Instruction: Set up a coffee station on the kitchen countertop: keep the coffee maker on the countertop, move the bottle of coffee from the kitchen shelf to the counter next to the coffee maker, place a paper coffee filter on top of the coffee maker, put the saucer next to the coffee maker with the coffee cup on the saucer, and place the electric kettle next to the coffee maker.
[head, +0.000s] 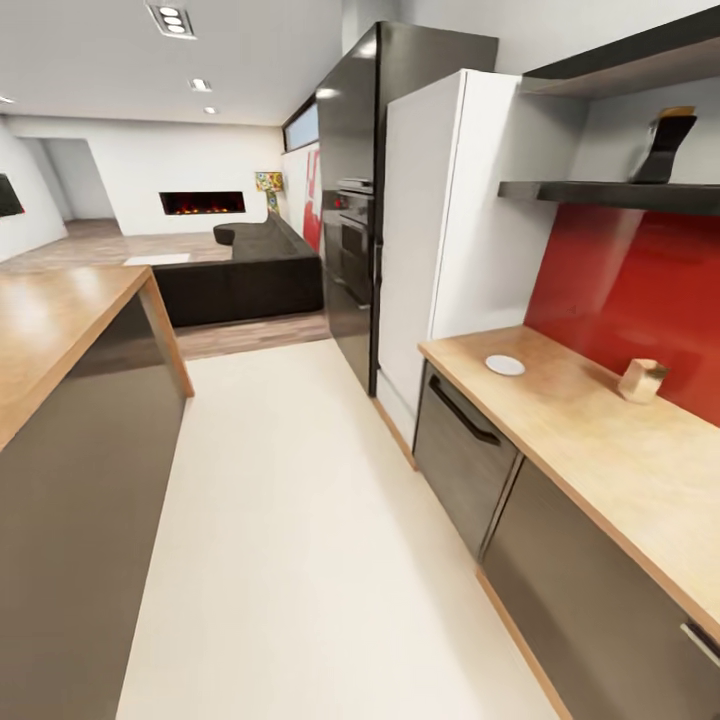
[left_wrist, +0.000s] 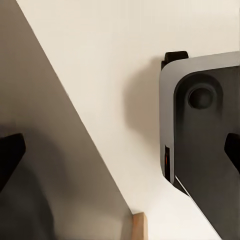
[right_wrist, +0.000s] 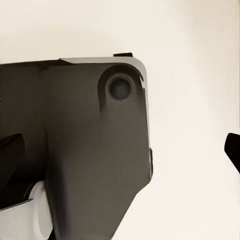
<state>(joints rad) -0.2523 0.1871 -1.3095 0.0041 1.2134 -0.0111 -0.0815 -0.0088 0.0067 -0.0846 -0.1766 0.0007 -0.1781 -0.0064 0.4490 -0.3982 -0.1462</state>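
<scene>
Head: saucer on countertop; wrists: floor.

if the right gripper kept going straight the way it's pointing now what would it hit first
Probably the robot's own dark base or the pale floor beside it. The right gripper points down, fingertips spread wide with nothing between them, and its line falls near the base's edge; depth is unclear.
</scene>
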